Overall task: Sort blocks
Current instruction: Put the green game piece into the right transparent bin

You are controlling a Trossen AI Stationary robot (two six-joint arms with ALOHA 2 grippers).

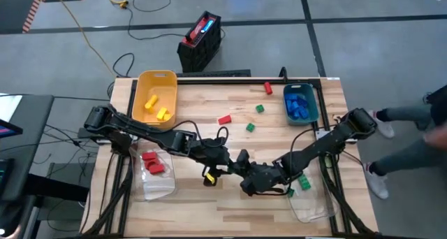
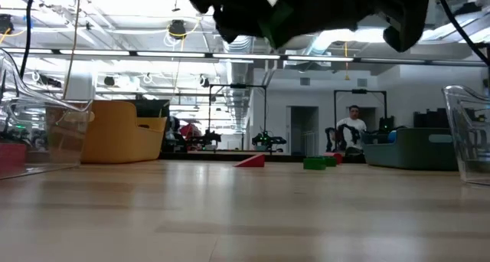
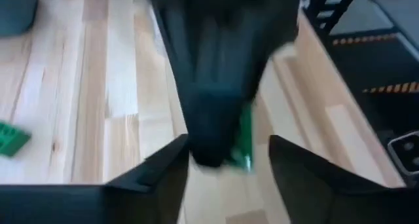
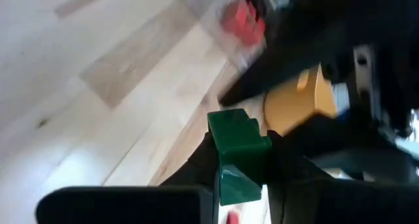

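Both grippers meet above the middle of the table near its front. My right gripper [image 4: 243, 155] [image 1: 250, 183] is shut on a small green block [image 4: 237, 145] [image 3: 244, 142]. My left gripper [image 3: 229, 145] [image 1: 228, 167] is open. Its two fingers stand on either side of the right gripper's tip and the green block without holding them. Loose blocks lie on the far half of the table: two red ones [image 1: 224, 119] [image 1: 267, 89] and two green ones [image 1: 249, 128] [image 1: 260, 108]. My right gripper pinches the green block between its two fingers, by two opposite sides [image 4: 226, 160]. The block's studded end [image 4: 232, 122] sticks out past the fingertips. The block is lifted clear of the table.
A yellow bin [image 1: 155, 82] with yellow blocks stands at the far left. A teal bin [image 1: 312, 99] with blue blocks is at the far right. A clear bin [image 1: 157, 186] with red blocks is at the near left, another clear bin [image 1: 311, 209] at the near right. A person's legs [image 1: 412, 138] show right of the table.
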